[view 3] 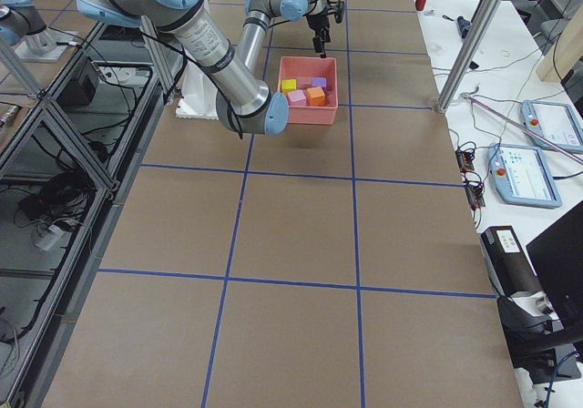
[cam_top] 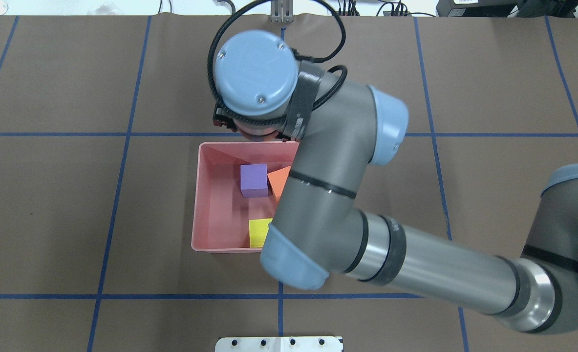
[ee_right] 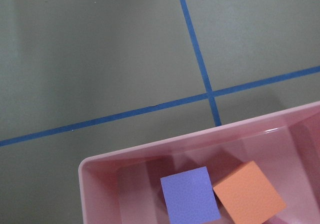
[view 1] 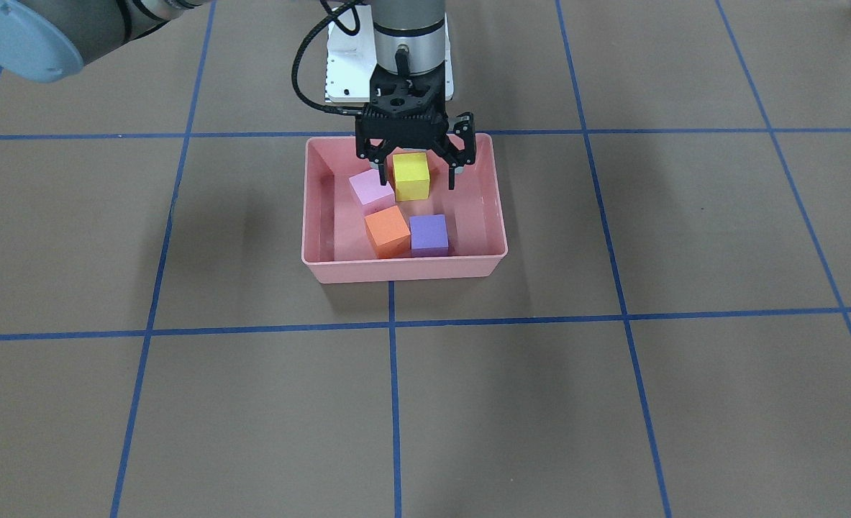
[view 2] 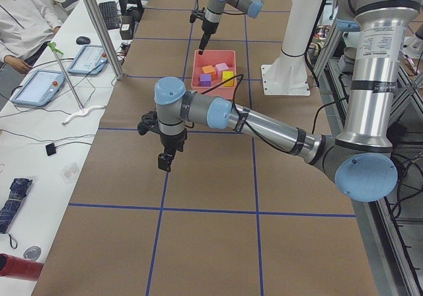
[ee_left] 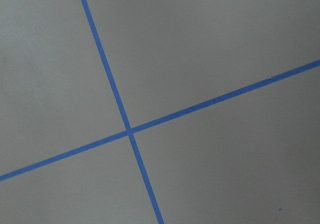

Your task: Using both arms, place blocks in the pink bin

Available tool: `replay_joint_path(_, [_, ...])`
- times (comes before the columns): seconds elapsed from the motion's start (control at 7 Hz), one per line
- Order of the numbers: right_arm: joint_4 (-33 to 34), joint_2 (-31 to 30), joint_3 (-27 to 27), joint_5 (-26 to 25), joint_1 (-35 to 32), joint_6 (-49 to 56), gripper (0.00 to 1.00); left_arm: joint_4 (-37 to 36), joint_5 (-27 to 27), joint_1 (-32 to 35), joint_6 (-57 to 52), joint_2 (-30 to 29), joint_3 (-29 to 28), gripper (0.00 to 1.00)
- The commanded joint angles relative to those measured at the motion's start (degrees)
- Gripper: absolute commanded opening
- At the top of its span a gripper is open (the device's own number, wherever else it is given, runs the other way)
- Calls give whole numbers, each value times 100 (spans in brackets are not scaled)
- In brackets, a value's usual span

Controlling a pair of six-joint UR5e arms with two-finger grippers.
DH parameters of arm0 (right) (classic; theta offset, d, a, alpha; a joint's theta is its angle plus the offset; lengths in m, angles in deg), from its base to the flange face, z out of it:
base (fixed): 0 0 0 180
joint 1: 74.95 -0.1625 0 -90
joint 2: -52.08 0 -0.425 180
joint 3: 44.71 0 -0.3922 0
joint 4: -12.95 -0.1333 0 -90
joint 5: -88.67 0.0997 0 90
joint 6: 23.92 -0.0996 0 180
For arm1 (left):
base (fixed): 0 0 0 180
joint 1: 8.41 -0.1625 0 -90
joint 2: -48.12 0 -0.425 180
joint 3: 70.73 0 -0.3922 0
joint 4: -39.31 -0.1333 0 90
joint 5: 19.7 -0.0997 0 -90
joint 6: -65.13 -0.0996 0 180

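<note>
blocks (view 1: 387, 230): all four in the pink bin (view 1: 403, 267).
right gripper (view 1: 418, 175): wide, empty, above the bin's edge near the purple block.
left gripper (view 2: 163, 160): far from bin; can't tell.
risk: going lower could bump that block or bin.

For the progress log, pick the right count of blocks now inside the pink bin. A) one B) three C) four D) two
C: the orange block, the light pink block, the yellow block and the purple block all sit within the walls of the pink bin.
</note>
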Motion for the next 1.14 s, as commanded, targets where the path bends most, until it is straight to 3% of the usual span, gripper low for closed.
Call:
replay_joint_path(0.0, [23,-549,-205,1196,-1221,1479,99,-12,-2,13,68,290,-62,100])
replay_joint_path(0.29, [-12,-1375,-259,2173,-2416,3384,99,-13,-2,206,367,354,-254,100])
replay_joint_path(0.71, [-3,-2430,-233,2897,-3745,5927,100,652,68,390,236,1037,-203,100])
replay_joint_path(1.0, [23,-3125,-189,3161,-4492,7509,100,709,847,758,-357,1354,-212,100])
